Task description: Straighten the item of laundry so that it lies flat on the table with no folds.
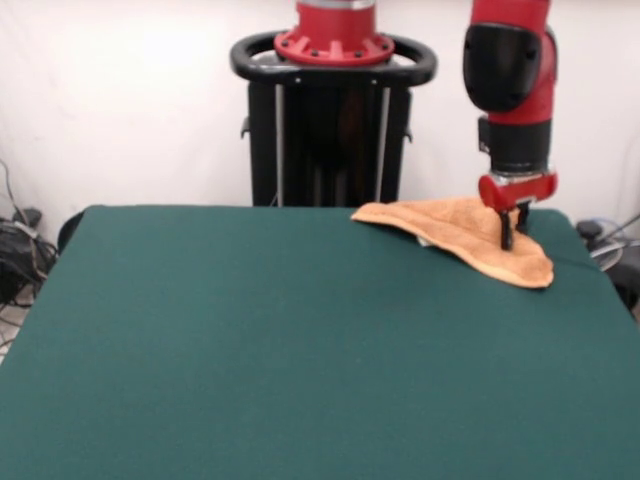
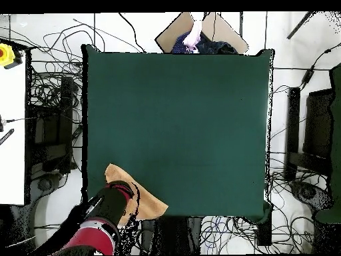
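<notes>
Green felt covers the table (image 1: 250, 350) from edge to edge in the front view, its left and middle stretches bare. Behind it, at centre, stands the robot's black pedestal (image 1: 330, 130), ringed by a black handle loop and capped in red. Further right, the orange-tan towel (image 1: 455, 232) lies crumpled at the table's far right corner, bunched into a rough wedge with a fold running along its near side and one end tapering toward the pedestal. The red and black arm (image 1: 510, 80) comes straight down over the towel's right part, and the gripper (image 1: 513, 232) stands at the cloth with its dark fingers (image 1: 506, 230) set narrowly apart, tips against the fabric; whether they pinch any of it cannot be told.

From overhead, the same towel (image 2: 133, 193) shows at the table's (image 2: 180, 120) lower left corner, partly hidden beneath the arm (image 2: 100, 220), one corner stopping short of the table's left edge. At the top edge of that view, beyond the table's far side, a heap of cloths shows in an open brown cardboard (image 2: 180, 30) box. Cables lie tangled on the floor around the table.
</notes>
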Tool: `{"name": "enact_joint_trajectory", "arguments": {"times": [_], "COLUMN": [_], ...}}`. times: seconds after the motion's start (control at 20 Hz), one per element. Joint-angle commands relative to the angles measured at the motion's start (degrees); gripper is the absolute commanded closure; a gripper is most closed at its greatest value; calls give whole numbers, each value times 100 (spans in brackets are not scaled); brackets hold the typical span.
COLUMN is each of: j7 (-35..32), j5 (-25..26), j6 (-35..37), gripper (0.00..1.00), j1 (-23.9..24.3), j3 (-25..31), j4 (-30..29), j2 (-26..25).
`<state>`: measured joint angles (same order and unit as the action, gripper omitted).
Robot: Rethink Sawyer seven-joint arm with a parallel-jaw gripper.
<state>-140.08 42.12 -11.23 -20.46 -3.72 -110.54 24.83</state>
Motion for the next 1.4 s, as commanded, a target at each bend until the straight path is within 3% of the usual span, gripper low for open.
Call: {"name": "enact_joint_trajectory", "arguments": {"times": [0.05, 0.15, 0.55, 0.75, 1.05, 1.4], "j7": [-674, -797, -1109, -932, -612, -406], "j5": [-781, -954, -2226, -2702, -2851, -2865], "j6": [360, 275, -927, -778, -688, -233], "gripper": [100, 100, 100, 100, 100, 100], "j1": [384, 567, 392, 288, 496, 478], "j3": [-83, 57, -296, -423, -331, -375], "j4": [583, 540, 786, 940, 1222, 1349], "j2": [-289, -419, -1068, -1172, -1351, -1173]}}
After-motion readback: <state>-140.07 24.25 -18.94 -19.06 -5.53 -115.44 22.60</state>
